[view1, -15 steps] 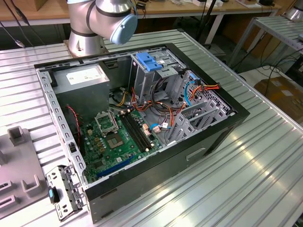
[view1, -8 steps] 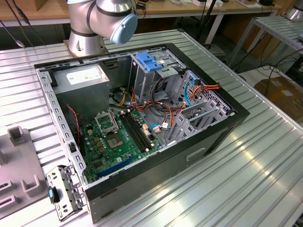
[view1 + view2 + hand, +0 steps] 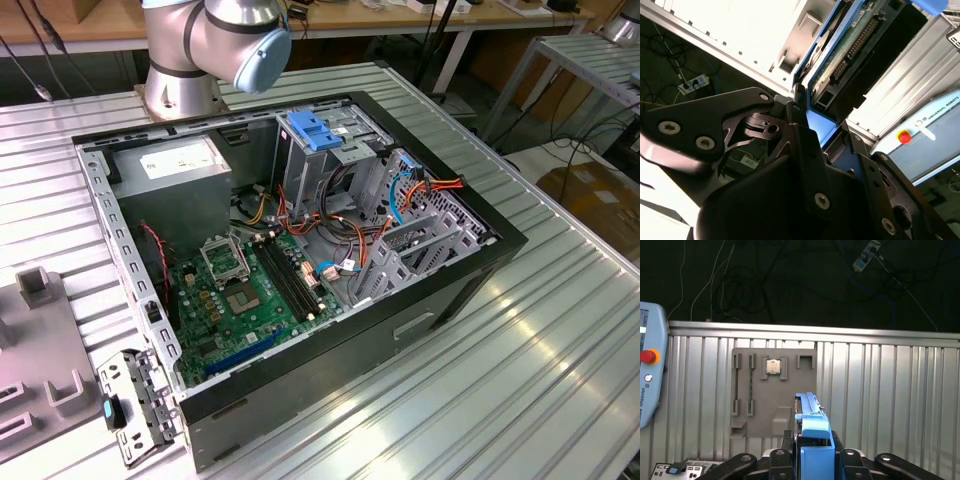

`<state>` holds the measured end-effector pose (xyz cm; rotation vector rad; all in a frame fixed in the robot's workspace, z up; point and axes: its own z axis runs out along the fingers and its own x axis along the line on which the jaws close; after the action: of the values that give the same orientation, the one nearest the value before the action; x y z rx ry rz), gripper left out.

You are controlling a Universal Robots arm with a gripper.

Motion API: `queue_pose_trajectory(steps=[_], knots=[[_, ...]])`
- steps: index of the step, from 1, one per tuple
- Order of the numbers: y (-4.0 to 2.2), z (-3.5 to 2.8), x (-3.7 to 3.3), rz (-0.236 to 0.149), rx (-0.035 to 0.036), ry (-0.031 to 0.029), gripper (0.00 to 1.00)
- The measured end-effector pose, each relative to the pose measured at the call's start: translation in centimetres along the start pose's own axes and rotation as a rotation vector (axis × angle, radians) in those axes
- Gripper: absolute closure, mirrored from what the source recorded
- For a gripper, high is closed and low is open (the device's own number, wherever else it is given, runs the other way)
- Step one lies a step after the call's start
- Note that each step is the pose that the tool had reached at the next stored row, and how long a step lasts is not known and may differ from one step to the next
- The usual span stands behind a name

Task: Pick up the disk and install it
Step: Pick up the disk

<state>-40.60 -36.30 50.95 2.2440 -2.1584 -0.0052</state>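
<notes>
while the black jaws are clamped on the disk (image 3: 809, 412), one on each side of it, the disk is held clear of the ribbed metal tabletop (image 3: 890, 390). the first wrist view sees it edge-on, its blue side rail (image 3: 816, 437) toward the camera. beyond it a grey fixture plate (image 3: 790, 390) lies on the tabletop with a small square chip (image 3: 773, 366) seated in one of its recesses. near the plate is a pale teach pendant (image 3: 651, 380) with a red button (image 3: 647, 356), and past the tabletop's edge is dark floor with loose cables (image 3: 740, 285). in the second wrist view one face of the disk shows a green circuit board (image 3: 855, 42).

in the exterior view an open computer case (image 3: 460, 295) lies on its side on the tabletop. inside it, a green motherboard (image 3: 235, 300) covers the near part toward the exterior view's left. a grey power supply (image 3: 175, 165) with a white sticker sits at the far left, and a light-blue bracket (image 3: 312, 130) tops the drive cage at the far side. orange wires (image 3: 345, 240) run between cage and board. the arm (image 3: 190, 50) stands on the tabletop just beyond the case's far edge.
</notes>
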Motion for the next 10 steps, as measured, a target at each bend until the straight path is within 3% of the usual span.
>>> queue_pose_trajectory(steps=[10], knots=[[-1.92,-0.04,0.07,0.000,0.0000,0.0000,0.63]])
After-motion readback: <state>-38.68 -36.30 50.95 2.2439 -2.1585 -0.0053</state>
